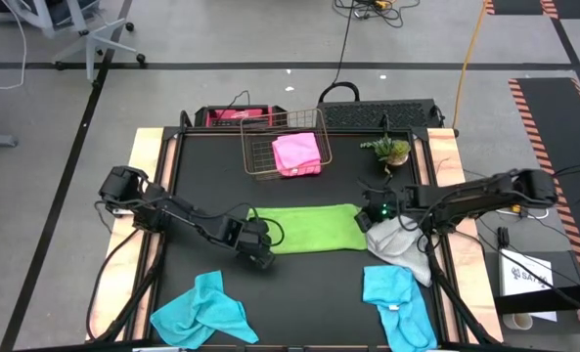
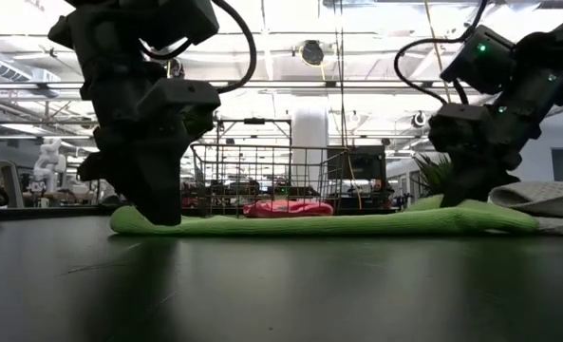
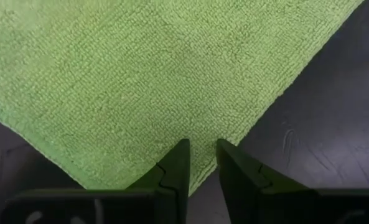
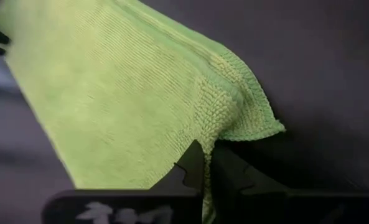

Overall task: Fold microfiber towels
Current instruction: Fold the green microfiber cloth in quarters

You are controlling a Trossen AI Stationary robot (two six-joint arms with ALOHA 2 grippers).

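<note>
The right gripper (image 4: 208, 163) is pinched on one end of the single lime green towel (image 1: 309, 227) mid-table; the left gripper (image 3: 201, 163), fingers narrowly parted, seems to nip its other end. Around lie two turquoise towels (image 1: 203, 311), one grey towel (image 1: 399, 246) and one pink towel (image 1: 297, 154) in the basket (image 1: 254, 149).

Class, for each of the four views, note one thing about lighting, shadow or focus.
High view: even light, lime green towel crisp on the black table. Low view: left gripper and right gripper are dark silhouettes against bright ceiling lights. Left wrist view: towel weave sharp. Right wrist view: far end of the towel blurs.
</note>
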